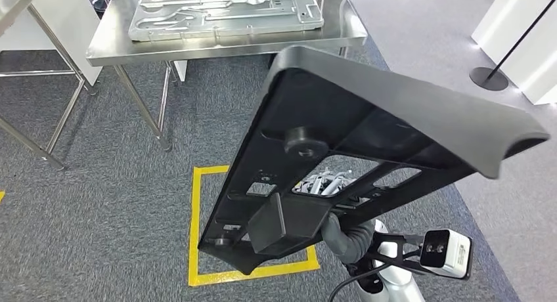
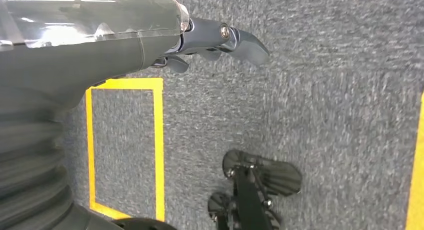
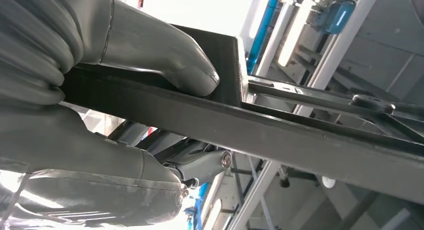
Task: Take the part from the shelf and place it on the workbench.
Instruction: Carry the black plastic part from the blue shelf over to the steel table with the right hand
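Note:
A large black plastic part [image 1: 368,118] with cut-outs and a square boss hangs tilted over the floor in the head view, its long edge reaching toward the workbench [image 1: 111,43]. My right hand [image 1: 326,182] grips it from below, and pale fingers show through one cut-out. In the right wrist view the thick grey thumb [image 3: 165,60] presses on one face of the part's rail [image 3: 280,135], with darker fingers [image 3: 200,162] on the other face. My left hand [image 2: 210,40] hangs over grey carpet, its fingers apart and holding nothing.
The steel workbench carries a flat grey metal plate [image 1: 223,13]. A yellow taped square [image 1: 195,236] marks the carpet below the part. Another steel table frame [image 1: 39,26] stands at the left. A round stand base [image 1: 489,77] sits at the right.

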Robot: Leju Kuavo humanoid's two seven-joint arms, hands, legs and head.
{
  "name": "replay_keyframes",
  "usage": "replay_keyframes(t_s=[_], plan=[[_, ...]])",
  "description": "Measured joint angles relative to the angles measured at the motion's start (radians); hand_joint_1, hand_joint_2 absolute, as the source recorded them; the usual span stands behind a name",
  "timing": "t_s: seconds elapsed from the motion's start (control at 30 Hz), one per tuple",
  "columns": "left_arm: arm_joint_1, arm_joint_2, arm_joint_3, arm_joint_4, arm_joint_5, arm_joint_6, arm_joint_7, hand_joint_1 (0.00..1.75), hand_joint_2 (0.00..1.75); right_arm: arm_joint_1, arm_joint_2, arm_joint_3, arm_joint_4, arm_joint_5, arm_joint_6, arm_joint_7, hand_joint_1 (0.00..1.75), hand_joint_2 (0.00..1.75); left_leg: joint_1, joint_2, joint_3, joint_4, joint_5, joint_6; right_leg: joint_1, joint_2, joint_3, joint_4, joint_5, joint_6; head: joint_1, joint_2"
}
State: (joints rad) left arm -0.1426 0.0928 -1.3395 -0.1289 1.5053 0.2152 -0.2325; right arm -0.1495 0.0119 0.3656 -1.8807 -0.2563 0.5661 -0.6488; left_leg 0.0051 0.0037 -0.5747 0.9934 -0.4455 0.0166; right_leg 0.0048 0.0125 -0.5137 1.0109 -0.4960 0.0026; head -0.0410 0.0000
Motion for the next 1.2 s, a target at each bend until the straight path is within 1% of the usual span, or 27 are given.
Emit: replay_keyframes(t_s=[0.07, 0.17, 0.2, 0.23, 0.27, 0.3, 0.33, 0.37, 0.4, 0.43, 0.5, 0.53, 0.57, 0.6, 0.67, 0.7, 0.73, 0.77, 0.83, 0.87, 0.93, 0.97, 1.03, 1.07, 1.1, 1.17, 1.2], plan=[[-0.002, 0.000, -0.002, 0.000, 0.000, -0.001, -0.001, 0.00, 1.75, -0.002, 0.000, -0.002, -0.001, -0.001, 0.000, 0.000, 1.75, 1.75, 0.005, -0.001, 0.019, -0.007, -0.001, 0.008, -0.001, -0.002, -0.026, 0.058, -0.029, 0.009, 0.000, 0.000], [-0.001, 0.000, -0.003, 0.000, 0.000, -0.003, -0.001, 0.00, 1.75, 0.000, 0.000, -0.006, -0.001, -0.001, 0.000, 0.000, 1.75, 1.75, 0.006, -0.001, 0.030, -0.009, -0.013, 0.013, -0.010, -0.004, -0.147, 0.245, -0.102, 0.023, 0.000, 0.000], [0.000, -0.001, -0.003, 0.000, 0.000, -0.003, -0.001, 0.00, 1.75, 0.001, 0.000, -0.006, 0.000, 0.000, 0.000, 0.000, 1.75, 1.75, 0.006, -0.002, 0.035, -0.009, -0.018, 0.012, -0.014, -0.005, -0.178, 0.278, -0.105, 0.026, 0.000, 0.000], [0.001, -0.001, -0.004, 0.000, 0.000, -0.003, -0.001, 0.00, 1.75, 0.002, 0.000, -0.007, 0.000, 0.000, 0.000, 0.000, 1.75, 1.75, 0.007, -0.002, 0.041, -0.009, -0.023, 0.010, -0.017, -0.006, -0.189, 0.272, -0.085, 0.028, 0.000, 0.000], [0.002, -0.001, -0.004, 0.000, 0.000, -0.003, -0.001, 0.00, 1.75, 0.002, 0.000, -0.007, 0.000, 0.000, 0.000, 0.000, 1.75, 1.75, 0.007, -0.003, 0.050, -0.009, -0.030, 0.007, -0.019, -0.008, -0.180, 0.227, -0.045, 0.030, 0.000, 0.000], [0.002, -0.002, -0.004, 0.000, 0.000, -0.003, -0.001, 0.00, 1.75, 0.002, 0.000, -0.008, 0.000, 0.000, 0.000, 0.000, 1.75, 1.75, 0.008, -0.003, 0.060, -0.009, -0.038, 0.004, -0.021, -0.010, -0.155, 0.154, 0.007, 0.030, 0.000, 0.000], [0.001, -0.002, -0.004, 0.000, 0.000, -0.003, -0.001, 0.00, 1.75, 0.002, 0.000, -0.008, 0.000, 0.000, 0.000, 0.000, 1.75, 1.75, 0.008, -0.003, 0.069, -0.009, -0.045, -0.001, -0.020, -0.013, -0.129, 0.085, 0.042, 0.028, 0.000, 0.000], [0.000, -0.002, -0.005, 0.000, 0.000, -0.003, -0.001, 0.00, 1.75, 0.001, 0.000, -0.008, 0.000, -0.001, 0.000, 0.000, 1.75, 1.75, 0.008, -0.003, 0.076, -0.010, -0.052, -0.007, -0.018, -0.016, -0.110, 0.033, 0.059, 0.023, 0.000, 0.000], [0.000, -0.002, -0.005, 0.000, 0.000, -0.003, -0.001, 0.00, 1.75, 0.001, 0.000, -0.009, 0.000, 0.000, 0.000, 0.000, 1.75, 1.75, 0.007, -0.003, 0.079, -0.011, -0.057, -0.014, -0.015, -0.017, -0.100, 0.005, 0.067, 0.016, 0.000, 0.000], [-0.001, -0.002, -0.005, 0.000, 0.000, -0.004, -0.001, 0.00, 1.75, 0.002, 0.000, -0.010, 0.000, 0.000, 0.000, 0.000, 1.75, 1.75, 0.006, -0.002, 0.081, -0.008, -0.059, -0.020, -0.012, -0.017, -0.100, 0.000, 0.059, 0.007, 0.000, 0.000], [-0.001, -0.002, -0.005, 0.000, 0.000, -0.005, -0.002, 0.00, 1.75, 0.003, 0.001, -0.011, -0.001, 0.000, 0.000, 0.000, 1.75, 1.75, 0.007, 0.001, 0.085, 0.004, -0.063, -0.032, -0.012, -0.014, -0.091, -0.004, 0.062, -0.009, 0.000, 0.000], [-0.002, -0.002, -0.005, 0.000, 0.000, -0.007, -0.003, 0.00, 1.75, 0.002, 0.001, -0.011, -0.001, 0.001, 0.000, 0.000, 1.75, 1.75, 0.009, 0.001, 0.080, 0.025, -0.068, -0.036, -0.013, -0.013, -0.083, -0.006, 0.059, -0.017, 0.000, 0.000], [-0.003, -0.003, -0.006, 0.000, 0.001, -0.008, -0.004, 0.00, 1.75, 0.001, 0.002, -0.012, -0.001, 0.000, 0.001, 0.000, 1.75, 1.75, 0.010, 0.001, 0.064, 0.060, -0.083, -0.039, -0.013, -0.013, -0.076, -0.007, 0.056, -0.023, 0.000, 0.000], [-0.003, -0.003, -0.006, 0.000, 0.001, -0.008, -0.005, 0.00, 1.75, 0.001, 0.003, -0.012, -0.001, 0.000, 0.002, 0.000, 1.75, 1.75, 0.011, 0.000, 0.035, 0.112, -0.105, -0.041, -0.013, -0.013, -0.070, -0.009, 0.053, -0.028, 0.000, 0.000], [0.000, -0.003, -0.006, 0.000, 0.002, -0.009, -0.008, 0.00, 1.75, 0.001, 0.003, -0.012, 0.000, 0.000, 0.006, -0.001, 1.75, 1.75, 0.012, 0.000, -0.045, 0.235, -0.155, -0.043, -0.009, -0.012, -0.063, -0.009, 0.044, -0.033, 0.000, 0.000], [0.003, -0.003, -0.006, 0.000, 0.002, -0.009, -0.008, 0.00, 1.75, 0.002, 0.003, -0.012, 0.001, 0.001, 0.006, -0.001, 1.75, 1.75, 0.012, 0.000, -0.078, 0.272, -0.167, -0.044, -0.007, -0.010, -0.058, -0.008, 0.040, -0.034, 0.000, 0.000], [0.005, -0.003, -0.006, 0.000, 0.002, -0.009, -0.009, 0.00, 1.75, 0.003, 0.003, -0.012, 0.001, 0.001, 0.006, -0.001, 1.75, 1.75, 0.012, 0.000, -0.096, 0.278, -0.161, -0.042, -0.005, -0.009, -0.052, -0.008, 0.034, -0.034, 0.000, 0.000], [0.007, -0.003, -0.006, 0.000, 0.002, -0.010, -0.010, 0.00, 1.75, 0.004, 0.004, -0.012, 0.001, 0.002, 0.005, -0.001, 1.75, 1.75, 0.011, 0.000, -0.096, 0.247, -0.133, -0.039, -0.004, -0.007, -0.043, -0.008, 0.028, -0.034, 0.000, 0.000], [0.007, -0.002, -0.006, 0.000, 0.002, -0.011, -0.011, 0.00, 1.75, 0.004, 0.004, -0.012, 0.002, 0.004, 0.005, -0.002, 1.75, 1.75, 0.007, 0.000, -0.060, 0.122, -0.042, -0.026, 0.000, -0.007, -0.024, -0.008, 0.014, -0.031, 0.000, 0.000], [0.007, -0.001, -0.006, 0.000, 0.002, -0.012, -0.012, 0.00, 1.75, 0.004, 0.005, -0.012, 0.002, 0.005, 0.005, -0.003, 1.75, 1.75, 0.003, 0.000, -0.043, 0.070, -0.022, -0.020, 0.001, -0.006, -0.017, -0.008, 0.009, -0.028, 0.000, 0.000], [0.006, 0.000, -0.006, 0.000, 0.002, -0.012, -0.012, 0.00, 1.75, 0.003, 0.005, -0.012, 0.002, 0.007, 0.005, -0.002, 1.75, 1.75, -0.003, -0.001, -0.028, 0.024, -0.018, -0.010, 0.001, -0.006, -0.010, -0.006, 0.002, -0.016, 0.000, 0.000], [0.006, 0.000, -0.006, 0.000, 0.002, -0.013, -0.012, 0.00, 1.75, 0.003, 0.005, -0.012, 0.002, 0.008, 0.005, -0.002, 1.75, 1.75, -0.004, -0.002, -0.023, 0.020, -0.022, -0.004, 0.001, -0.005, -0.008, -0.002, 0.002, -0.009, 0.000, 0.000], [0.006, 0.000, -0.006, 0.000, 0.002, -0.013, -0.011, 0.00, 1.75, 0.002, 0.006, -0.012, 0.002, 0.009, 0.005, -0.002, 1.75, 1.75, 0.000, -0.003, -0.004, 0.008, -0.005, 0.007, 0.000, -0.006, -0.006, 0.020, -0.004, 0.004, 0.000, 0.000], [0.004, -0.001, -0.006, 0.000, 0.002, -0.013, -0.011, 0.00, 1.75, 0.001, 0.006, -0.012, 0.002, 0.009, 0.005, -0.003, 1.75, 1.75, 0.002, -0.004, 0.005, 0.006, -0.003, 0.012, -0.001, -0.007, -0.017, 0.047, -0.015, 0.009, 0.000, 0.000], [0.002, -0.001, -0.006, 0.000, 0.002, -0.014, -0.011, 0.00, 1.75, 0.000, 0.006, -0.012, 0.002, 0.010, 0.005, -0.003, 1.75, 1.75, 0.003, -0.004, 0.013, 0.004, -0.005, 0.014, -0.003, -0.007, -0.042, 0.093, -0.035, 0.014, 0.000, 0.000], [0.001, -0.001, -0.006, 0.000, 0.002, -0.014, -0.011, 0.00, 1.75, 0.002, 0.006, -0.012, 0.002, 0.011, 0.004, -0.004, 1.75, 1.75, 0.003, -0.004, 0.018, 0.004, -0.012, 0.018, -0.008, -0.007, -0.122, 0.215, -0.085, 0.022, 0.000, 0.000], [0.002, -0.001, -0.006, 0.000, 0.002, -0.015, -0.011, 0.00, 1.75, 0.003, 0.006, -0.012, 0.002, 0.012, 0.004, -0.004, 1.75, 1.75, 0.003, -0.004, 0.021, 0.005, -0.018, 0.017, -0.010, -0.007, -0.159, 0.259, -0.102, 0.025, 0.000, 0.000]])
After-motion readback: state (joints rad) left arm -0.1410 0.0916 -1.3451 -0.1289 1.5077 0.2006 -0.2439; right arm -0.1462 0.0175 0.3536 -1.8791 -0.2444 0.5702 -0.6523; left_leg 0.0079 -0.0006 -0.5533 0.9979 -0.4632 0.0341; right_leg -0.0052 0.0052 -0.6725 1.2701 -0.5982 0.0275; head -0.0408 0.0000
